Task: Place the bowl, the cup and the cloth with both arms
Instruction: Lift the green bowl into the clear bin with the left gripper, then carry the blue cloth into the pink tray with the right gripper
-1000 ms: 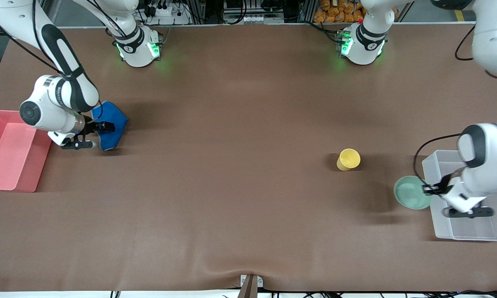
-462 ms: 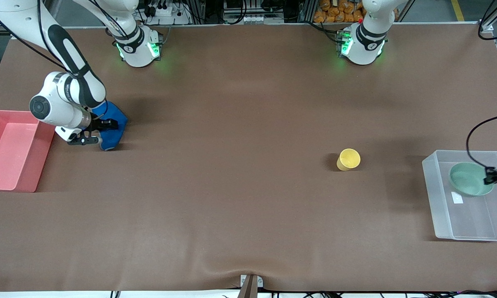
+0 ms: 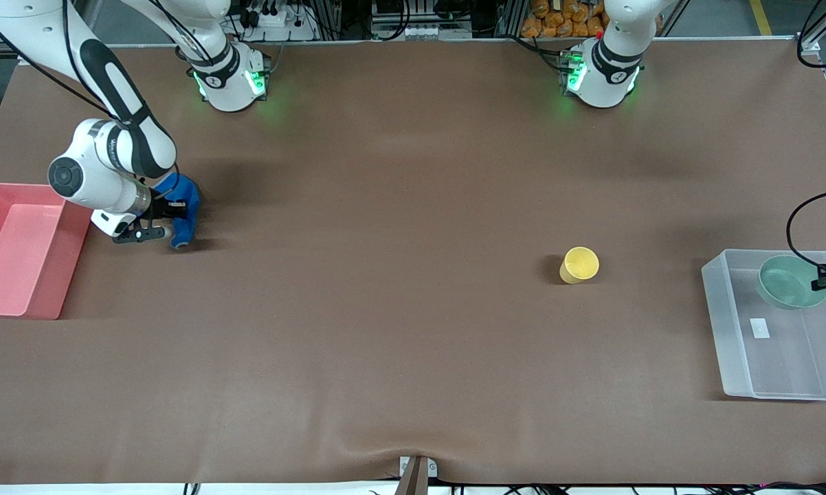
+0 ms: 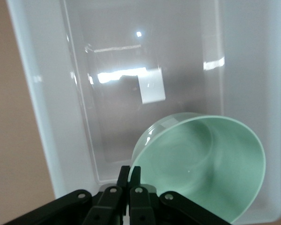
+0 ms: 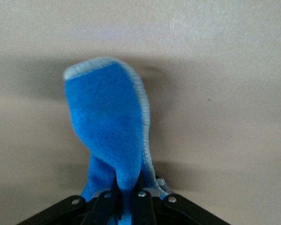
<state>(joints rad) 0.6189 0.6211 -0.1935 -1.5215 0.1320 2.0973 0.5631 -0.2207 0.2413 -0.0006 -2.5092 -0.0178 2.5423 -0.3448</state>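
The left gripper, pinching the bowl by its rim, has carried it over the clear bin at the left arm's table edge; release appears next. The right gripper, clamped on the cloth, has bunched it beside the pink bin. The cup stands untouched on the table.

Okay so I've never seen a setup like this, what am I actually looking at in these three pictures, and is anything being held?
These are two white robot arms bolted along one edge of a brown table. The wide picture comes from a high camera facing them; the other two come from cameras on each arm's wrist. The left gripper is shut on the rim of a mint-green bowl, holding it over a clear bin. The right gripper pinches a blue cloth beside a pink bin; the cloth is bunched between its fingers, still on the table. A yellow cup stands on the table, untouched.
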